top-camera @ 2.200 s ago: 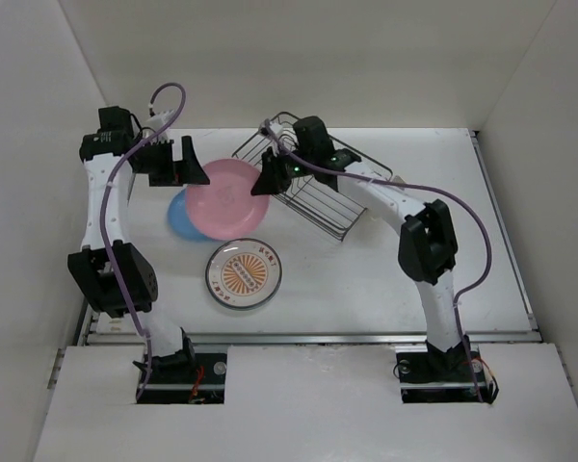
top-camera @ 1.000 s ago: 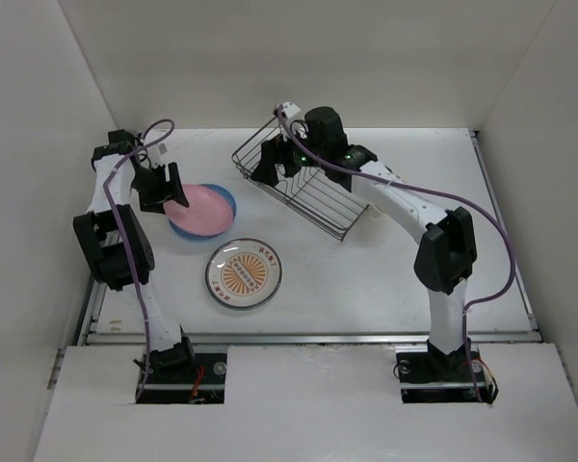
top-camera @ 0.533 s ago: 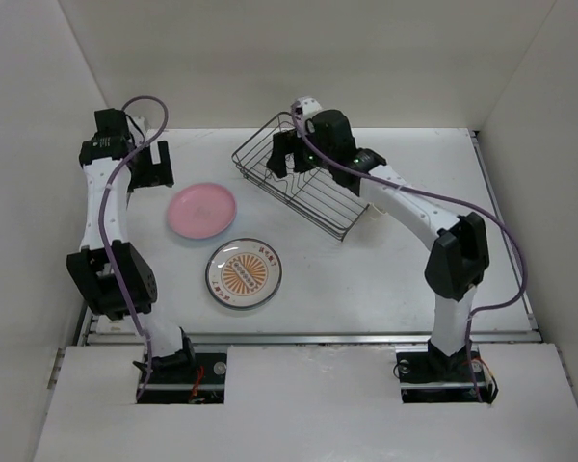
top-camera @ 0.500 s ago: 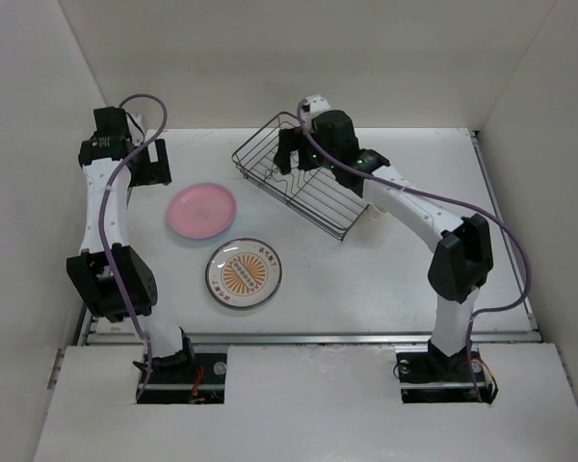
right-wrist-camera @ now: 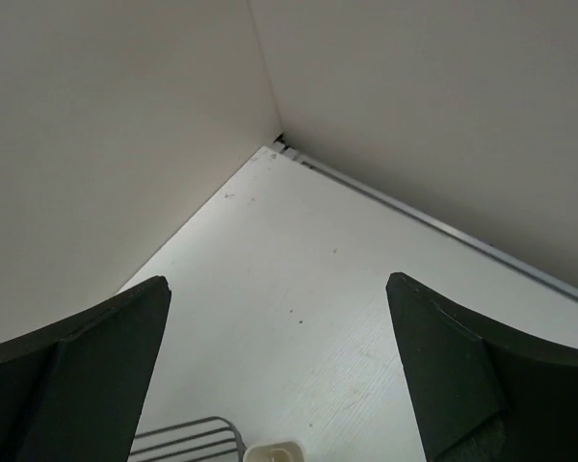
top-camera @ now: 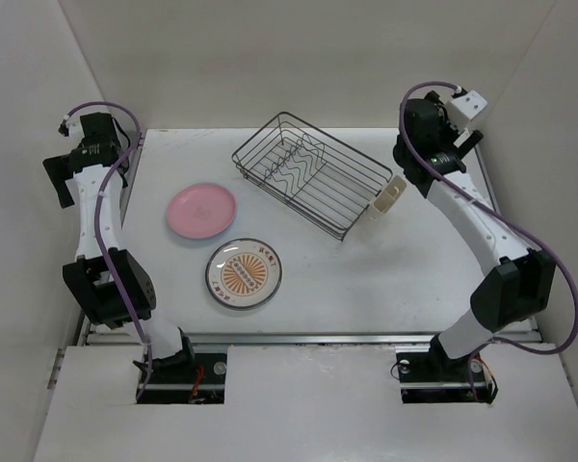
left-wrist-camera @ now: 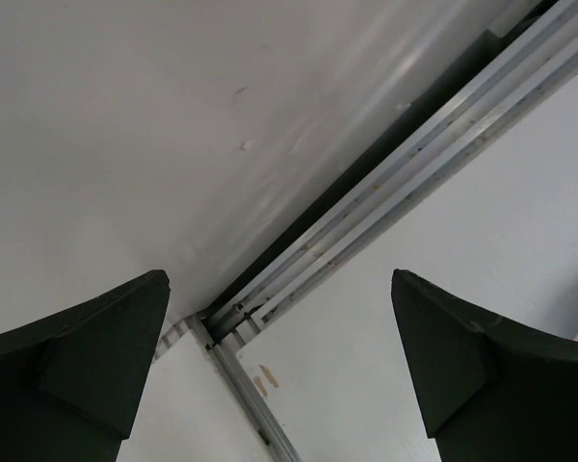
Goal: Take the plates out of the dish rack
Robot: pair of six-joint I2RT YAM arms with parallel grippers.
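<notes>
At the far left, the left arm (top-camera: 96, 207) is held close against the side wall (top-camera: 19, 115). In its wrist view its jaws are seen spread wide with nothing between them, aimed at the wall and the edge rail (left-wrist-camera: 385, 207) of the bench (top-camera: 385, 289). A pink plate (top-camera: 201, 210) is laid flat on a blue one on the bench. A plate with an orange sunburst (top-camera: 244, 272) is laid just beside it, nearer the arm bases; whether the rims touch cannot be told.

Further right the dish rack (top-camera: 299, 162) is set at an angle, with a beige cup (top-camera: 389, 192) on its right end. Only bare wire is seen inside, so the unloading is judged done or nearly so. At the far right the right arm (top-camera: 472, 217) is raised near the back corner, its jaws likewise spread and empty.

Little room is left between the left wrist and the wall, so a careless swing could knock it there. If either arm is sent into the rack again, the wire could be snagged by spread jaws and the light rack dragged. The plates could be chipped if another is set down between them.
</notes>
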